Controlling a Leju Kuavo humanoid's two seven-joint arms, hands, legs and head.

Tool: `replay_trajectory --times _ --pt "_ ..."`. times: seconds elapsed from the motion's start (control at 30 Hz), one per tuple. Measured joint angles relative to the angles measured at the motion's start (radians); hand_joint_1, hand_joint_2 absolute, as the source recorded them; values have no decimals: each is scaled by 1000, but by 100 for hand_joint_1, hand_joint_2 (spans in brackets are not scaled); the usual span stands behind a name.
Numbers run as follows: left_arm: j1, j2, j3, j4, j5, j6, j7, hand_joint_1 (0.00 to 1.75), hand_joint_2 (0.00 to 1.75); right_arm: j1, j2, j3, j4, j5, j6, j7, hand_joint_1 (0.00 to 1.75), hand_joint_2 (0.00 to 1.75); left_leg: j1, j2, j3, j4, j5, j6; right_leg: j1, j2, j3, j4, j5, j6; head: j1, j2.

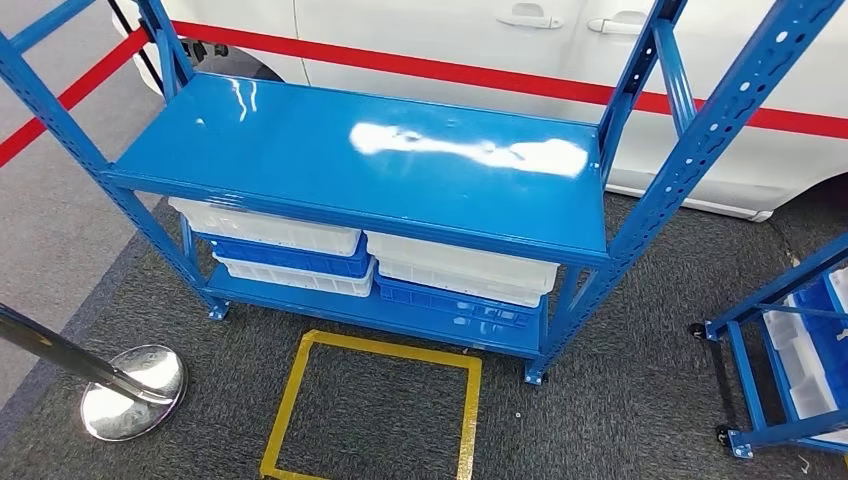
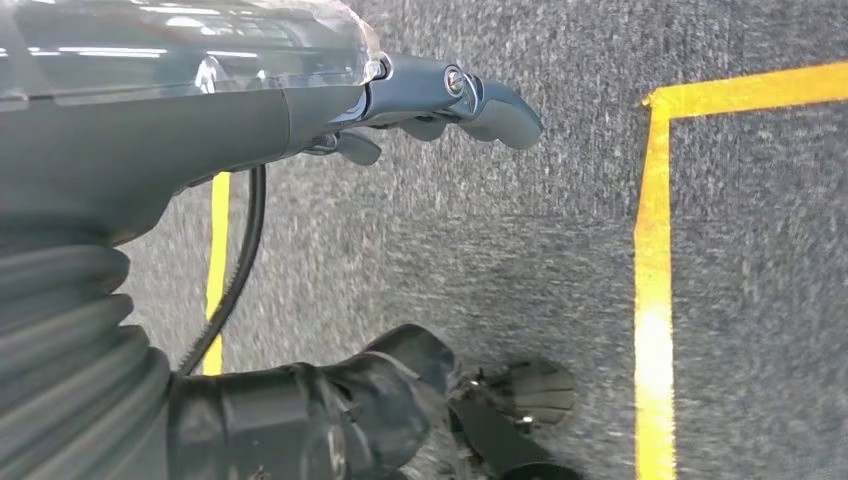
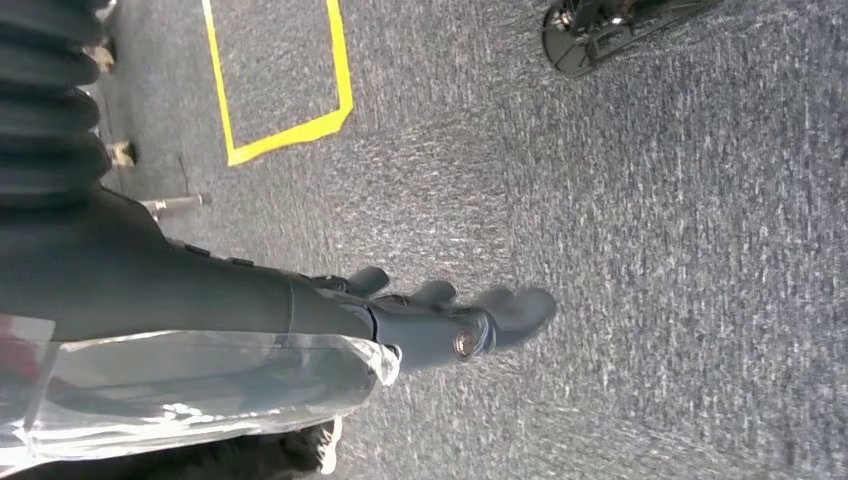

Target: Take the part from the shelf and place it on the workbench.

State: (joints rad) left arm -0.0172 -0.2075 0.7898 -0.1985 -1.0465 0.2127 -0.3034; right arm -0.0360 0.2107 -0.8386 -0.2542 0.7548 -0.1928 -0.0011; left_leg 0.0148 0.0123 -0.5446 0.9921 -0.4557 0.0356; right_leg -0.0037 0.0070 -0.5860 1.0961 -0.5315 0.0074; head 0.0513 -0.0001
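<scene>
Both hands hang over grey carpet holding nothing, left hand (image 2: 440,100) and right hand (image 3: 440,320) with fingers loosely extended, yellow tape square (image 1: 375,410) on the floor ahead, then blue shelf (image 1: 380,165) with bare top, white and blue bins (image 1: 460,270) stacked below; part can't be made out.

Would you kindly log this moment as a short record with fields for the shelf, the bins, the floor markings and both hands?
shelf: blue rack, top level bare and glossy
bins: white and blue trays stacked on the lower level
floor: yellow tape square on grey carpet, in front of the rack
stanchion: chrome base beside the square
left hand: hanging over the carpet, holding nothing
right hand: hanging over the carpet, holding nothing
part: not identifiable
</scene>
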Motion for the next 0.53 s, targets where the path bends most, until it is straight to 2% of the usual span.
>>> replay_trajectory --times 0.07,0.1,0.13,0.17,0.23,0.27,0.3,0.33,0.37,0.43,0.47,0.53 --pt "1 8 -31 -8 45 -9 12 0 175 12 -10 31 -1 -32 9 0 0 175 -1 1 -2 0 1 4 -4 -1 -58 122 -64 7 0 0" --pt "1 12 -46 -13 66 -13 19 0 175 19 -14 47 -1 -48 13 0 0 175 -1 1 -2 0 0 3 -6 -1 -83 176 -83 10 0 0" --pt "1 16 -63 -20 89 -18 25 0 175 29 -18 63 -1 -65 17 0 0 175 -1 1 -3 1 0 3 -9 -1 -95 198 -82 12 0 0" --pt "1 20 -79 -29 112 -22 31 0 175 39 -23 79 -1 -81 21 0 0 175 -1 1 -2 3 -1 2 -11 -2 -88 182 -62 14 0 0" --pt "-1 27 -111 -49 156 -31 44 0 175 58 -31 111 0 -112 29 0 0 175 0 0 -1 7 -5 -4 -16 -5 -28 57 8 13 0 0" --pt "-2 31 -127 -58 177 -35 49 0 175 66 -34 127 0 -127 33 0 0 175 -2 0 0 10 -8 -8 -14 -6 2 -5 32 11 0 0" --pt "-2 35 -143 -67 198 -39 56 0 175 73 -38 144 1 -143 37 0 0 175 -3 0 -1 12 -10 -13 -13 -7 21 -47 45 7 0 0" --pt "-2 39 -159 -76 220 -43 62 0 175 79 -41 161 1 -159 41 1 0 175 -5 0 -1 14 -11 -19 -10 -7 28 -66 48 2 0 0" --pt "-2 44 -176 -83 243 -48 68 0 131 84 -45 179 2 -175 45 1 0 175 -6 0 -1 13 -11 -25 -6 -5 27 -66 47 -4 0 0" --pt "1 53 -208 -93 289 -57 81 0 44 93 -52 214 1 -208 53 1 0 175 -4 -1 -1 16 -15 -36 -8 -4 28 -71 51 -17 0 0" --pt "5 58 -223 -97 312 -61 88 0 0 96 -57 231 0 -225 56 1 0 175 -3 -2 -7 31 -28 -40 -10 -4 29 -75 53 -24 0 0" --pt "14 66 -246 -100 346 -68 98 0 0 97 -63 254 -3 -248 63 1 0 175 -1 -3 -30 85 -65 -45 -12 -6 30 -79 56 -34 -1 0"
